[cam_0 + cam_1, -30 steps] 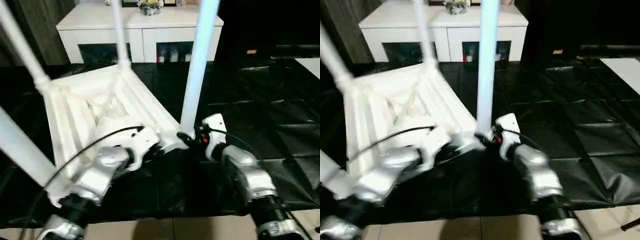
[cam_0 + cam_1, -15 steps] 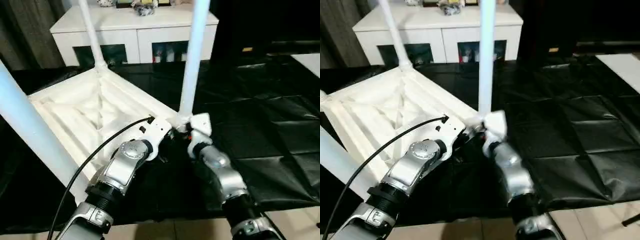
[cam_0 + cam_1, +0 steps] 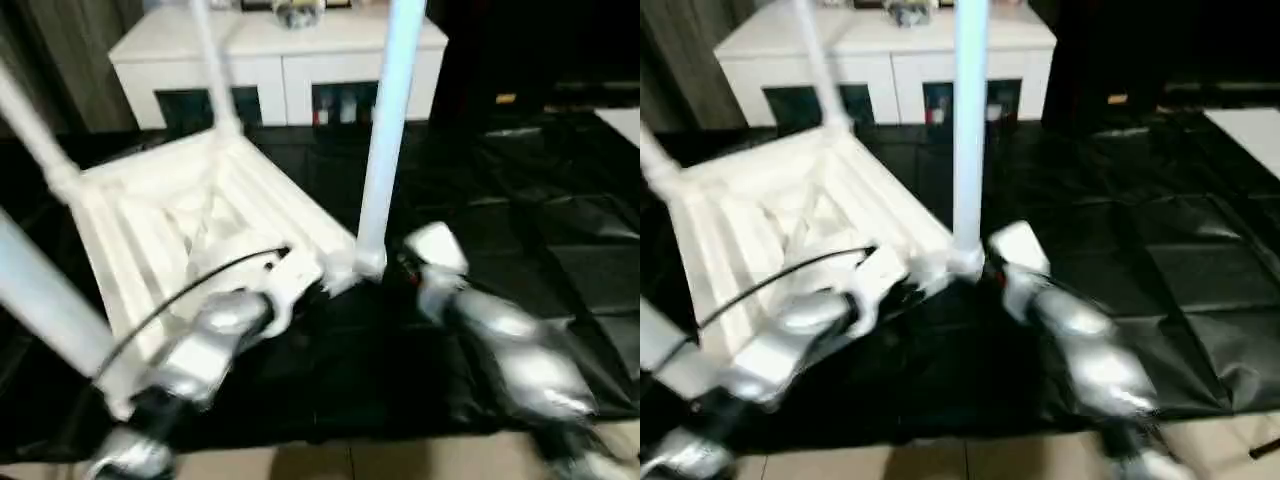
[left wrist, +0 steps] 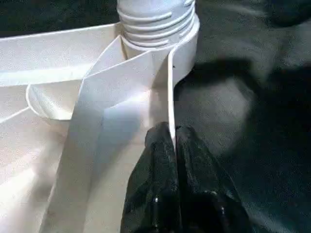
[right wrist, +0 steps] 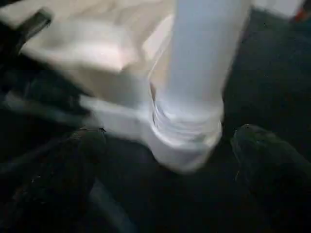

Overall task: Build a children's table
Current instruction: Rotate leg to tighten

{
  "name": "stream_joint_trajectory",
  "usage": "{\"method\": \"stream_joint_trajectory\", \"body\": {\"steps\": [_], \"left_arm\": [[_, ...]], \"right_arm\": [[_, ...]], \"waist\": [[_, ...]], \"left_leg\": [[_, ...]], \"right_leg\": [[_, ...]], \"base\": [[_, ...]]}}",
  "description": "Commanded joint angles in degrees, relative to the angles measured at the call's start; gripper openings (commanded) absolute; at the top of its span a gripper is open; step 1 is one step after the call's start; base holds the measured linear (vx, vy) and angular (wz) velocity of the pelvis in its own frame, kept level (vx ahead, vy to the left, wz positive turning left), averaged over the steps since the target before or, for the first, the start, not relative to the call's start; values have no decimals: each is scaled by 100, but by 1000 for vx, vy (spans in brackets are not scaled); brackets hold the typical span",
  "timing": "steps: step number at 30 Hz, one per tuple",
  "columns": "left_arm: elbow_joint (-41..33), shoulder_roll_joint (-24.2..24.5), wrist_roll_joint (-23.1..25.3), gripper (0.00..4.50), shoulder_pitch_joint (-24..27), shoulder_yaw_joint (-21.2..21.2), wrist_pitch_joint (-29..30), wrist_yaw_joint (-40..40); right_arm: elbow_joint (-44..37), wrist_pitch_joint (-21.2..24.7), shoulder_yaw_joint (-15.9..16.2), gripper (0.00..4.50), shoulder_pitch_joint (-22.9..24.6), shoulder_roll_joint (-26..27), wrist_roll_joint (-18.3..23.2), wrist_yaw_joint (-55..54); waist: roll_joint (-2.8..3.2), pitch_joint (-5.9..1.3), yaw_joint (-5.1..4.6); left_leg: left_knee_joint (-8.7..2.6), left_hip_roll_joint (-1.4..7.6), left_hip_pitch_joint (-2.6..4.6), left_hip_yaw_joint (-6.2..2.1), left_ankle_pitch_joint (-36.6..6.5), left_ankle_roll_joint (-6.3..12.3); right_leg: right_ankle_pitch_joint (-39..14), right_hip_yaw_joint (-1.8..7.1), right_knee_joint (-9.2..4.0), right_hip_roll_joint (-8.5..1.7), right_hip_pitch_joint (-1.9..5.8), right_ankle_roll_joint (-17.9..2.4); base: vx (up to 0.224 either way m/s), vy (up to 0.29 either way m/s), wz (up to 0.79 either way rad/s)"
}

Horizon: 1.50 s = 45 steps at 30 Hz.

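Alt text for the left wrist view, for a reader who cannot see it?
The left gripper, two black fingers shut, pinches the thin white edge of the upturned tabletop. Just beyond, a leg with a ribbed end sits in the corner socket, over black floor covering.

A white plastic tabletop [image 3: 190,215] lay upside down on black sheeting, ribbed underside showing; white tube legs [image 3: 383,150] stood upright from its round corner sockets [image 4: 160,29].
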Motion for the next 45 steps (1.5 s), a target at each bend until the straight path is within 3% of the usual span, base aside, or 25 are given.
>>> {"method": "stream_joint_trajectory", "body": {"steps": [1, 3, 6, 7, 9, 13, 17, 21, 25, 32, 38, 45], "left_arm": [[-123, 168, -244, 0, 254, -159, -95, -638], [-514, 403, -524, 0, 410, -225, -1, -1205], [-704, 462, -647, 0, 454, -268, -1, -1434], [-720, 468, -657, 0, 449, -281, -21, -1459], [-734, 505, -623, 0, 416, -346, -41, -1509], [-659, 510, -592, 0, 370, -347, -111, -1536], [-580, 507, -534, 0, 328, -323, -150, -1528], [-560, 519, -530, 0, 320, -321, -152, -1533], [-548, 545, -521, 0, 330, -330, -143, -1535], [-514, 564, -498, 0, 339, -316, -165, -1522], [-478, 585, -493, 0, 315, -297, -175, -1521], [-463, 536, -520, 0, 320, -285, -162, -1488]], "right_arm": [[-248, 115, 41, 449, -14, -150, 204, 470], [-249, 247, 8, 449, -51, -326, 318, 786], [-184, 336, 47, 449, -163, -402, 394, 1024], [-163, 379, 58, 449, -198, -419, 417, 1055], [129, 274, 105, 449, -377, -385, 323, 1058], [396, 239, 211, 449, -555, -351, 354, 1326], [567, 94, 396, 404, -675, -369, 217, 1555], [692, -9, 515, 385, -738, -400, 128, 1700], [931, -170, 568, 385, -826, -393, -24, 1721], [1106, -328, 669, 327, -861, -410, -170, 1759], [1217, -362, 585, 282, -888, -355, -138, 1736], [1147, -317, 397, 273, -758, -103, 128, 1671]], "waist": [[-104, -226, 51], [-103, -218, 38], [-88, -231, 70], [-77, -251, 109], [-98, -252, 146], [-110, -259, 179], [-126, -265, 198], [-132, -261, 197], [-131, -275, 206], [-126, -282, 205], [-122, -284, 203], [-126, -277, 191]], "left_leg": [[-410, 300, 23, -105, -1157, 490], [-422, 303, 31, -102, -1237, 441], [-419, 319, 50, -95, -1067, 433], [-402, 326, 95, -84, -981, 456], [-393, 314, 62, -73, -796, 479], [-374, 304, 59, -67, -752, 489], [-363, 297, 46, -69, -675, 531], [-370, 300, 48, -72, -778, 482], [-353, 295, 51, -66, -649, 502], [-344, 299, 51, -70, -642, 547], [-336, 294, 45, -70, -594, 587], [-342, 295, 45, -72, -716, 533]], "right_leg": [[-1021, 255, -475, -463, 221, -1132], [-1234, 254, -494, -450, 197, -1135], [-828, 257, -453, -422, 182, -1254], [-595, 256, -433, -411, 163, -1311], [-334, 248, -397, -426, 195, -1379], [-327, 248, -388, -442, 211, -1374], [-209, 236, -370, -438, 227, -1383], [-416, 234, -377, -441, 228, -1369], [-244, 233, -359, -434, 227, -1393], [-198, 226, -349, -430, 237, -1420], [-146, 224, -339, -429, 240, -1447], [-306, 228, -356, -433, 239, -1424]], "base": [[0, 0, 0], [0, 0, 0], [0, 0, 0], [0, 0, 0], [0, 0, 0], [0, 0, 0], [0, 0, 0], [0, 0, 0], [0, 0, 0], [0, 0, 0], [0, 0, 0], [0, 0, 0]]}}
